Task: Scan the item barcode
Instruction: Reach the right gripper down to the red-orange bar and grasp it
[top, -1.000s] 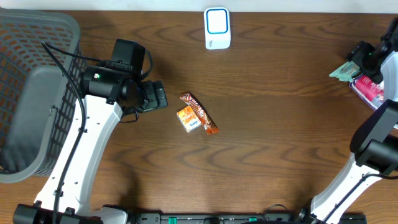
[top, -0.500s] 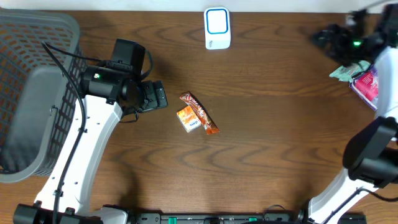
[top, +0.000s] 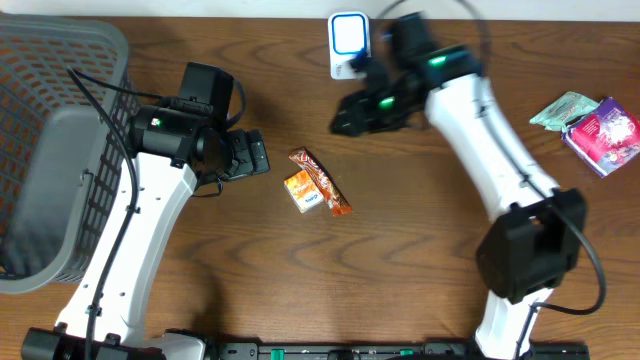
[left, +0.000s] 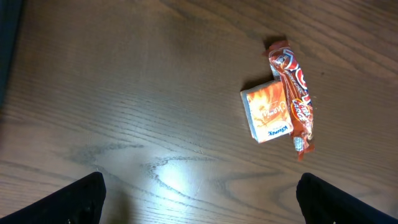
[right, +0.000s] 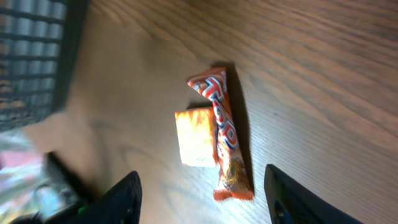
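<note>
An orange candy bar (top: 321, 182) and a small orange tissue pack (top: 302, 192) lie side by side mid-table. The white and blue scanner (top: 349, 45) stands at the far edge. My left gripper (top: 258, 155) hovers left of the two items, open and empty. In the left wrist view its gripper (left: 199, 205) points at bare wood, with the candy bar (left: 292, 93) and pack (left: 268, 113) up right. My right gripper (top: 345, 118) hangs above and right of the items, jaws apart with nothing between them. The right wrist view shows its gripper (right: 202, 202) just short of the candy bar (right: 222, 134) and pack (right: 196, 137).
A grey mesh basket (top: 50, 150) fills the left end of the table; its corner (right: 31, 50) shows in the right wrist view. A green packet (top: 562, 110) and a pink box (top: 605, 135) lie at the far right.
My right arm has swung from the far right edge to the middle of the table, near the scanner and the orange items. The left arm and the items have not moved.
</note>
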